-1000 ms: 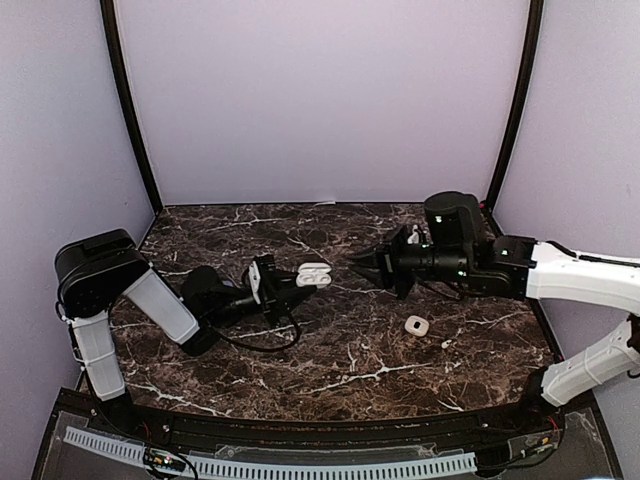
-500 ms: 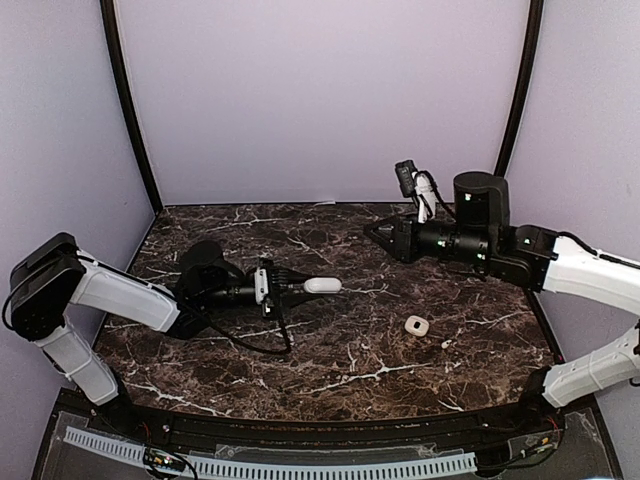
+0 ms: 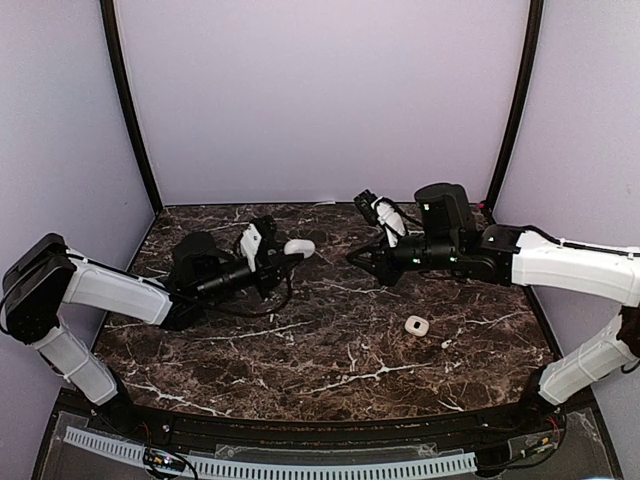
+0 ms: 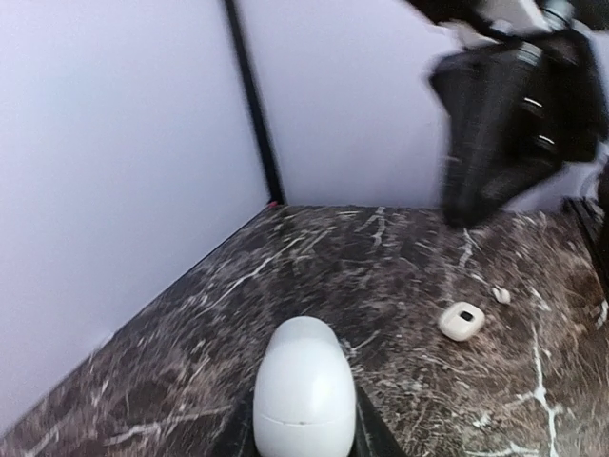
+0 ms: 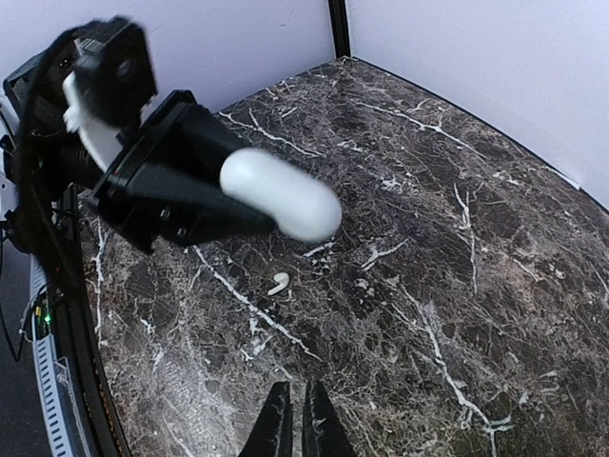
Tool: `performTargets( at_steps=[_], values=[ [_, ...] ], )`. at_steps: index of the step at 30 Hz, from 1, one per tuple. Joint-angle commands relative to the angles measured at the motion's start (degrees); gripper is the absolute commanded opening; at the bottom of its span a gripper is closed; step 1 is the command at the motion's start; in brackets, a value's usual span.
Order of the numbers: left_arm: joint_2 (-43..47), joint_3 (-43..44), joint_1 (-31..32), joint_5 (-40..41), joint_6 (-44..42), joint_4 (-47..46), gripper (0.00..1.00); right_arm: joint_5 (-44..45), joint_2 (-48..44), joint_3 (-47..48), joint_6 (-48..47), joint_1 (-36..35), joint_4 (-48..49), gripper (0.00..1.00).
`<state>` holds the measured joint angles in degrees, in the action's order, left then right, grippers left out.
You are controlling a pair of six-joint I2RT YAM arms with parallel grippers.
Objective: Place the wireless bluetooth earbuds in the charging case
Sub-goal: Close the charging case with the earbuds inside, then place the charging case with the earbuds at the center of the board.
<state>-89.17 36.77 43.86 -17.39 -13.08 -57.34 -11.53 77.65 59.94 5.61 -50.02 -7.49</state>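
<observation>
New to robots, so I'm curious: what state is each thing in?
Case: closed, held above the table.
Left gripper: shut on case.
Right gripper: shut, empty.
Earbud: lying loose on the table.
Square piece: flat on the table.

White link shells [image 3: 110, 292], black joints [image 3: 445, 215], looping black cables [image 3: 250, 311], dark tapered jaws.

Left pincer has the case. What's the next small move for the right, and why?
Probably open the right pincer and dip toward the earbud on the marble: it is shut and empty, while the left pincer holds the closed case.
</observation>
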Motion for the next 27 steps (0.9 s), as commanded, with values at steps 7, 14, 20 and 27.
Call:
performTargets(
  at_steps=[7, 14, 20, 27],
  values=[
    [9.17, 0.1, -7.31, 22.75, 41.34, 32.2, 0.0, 0.15, 3.95, -3.27, 2.32, 4.41, 13.22, 0.0],
    [8.59, 3.58, -12.69, 20.13, 46.2, 47.45, 0.06, -4.19, 7.46, -2.25, 3.85, 5.72, 17.79, 0.0],
    [-0.97, 11.02, -16.66, 12.01, 44.7, 52.94, 0.06, -0.9, 8.52, -1.75, 4.89, 6.12, 15.19, 0.0],
    [-12.23, 20.66, -18.54, 3.13, 40.94, 57.05, 0.02, 5.71, 6.41, -4.55, 5.74, 9.31, 6.21, 0.05]
  ],
)
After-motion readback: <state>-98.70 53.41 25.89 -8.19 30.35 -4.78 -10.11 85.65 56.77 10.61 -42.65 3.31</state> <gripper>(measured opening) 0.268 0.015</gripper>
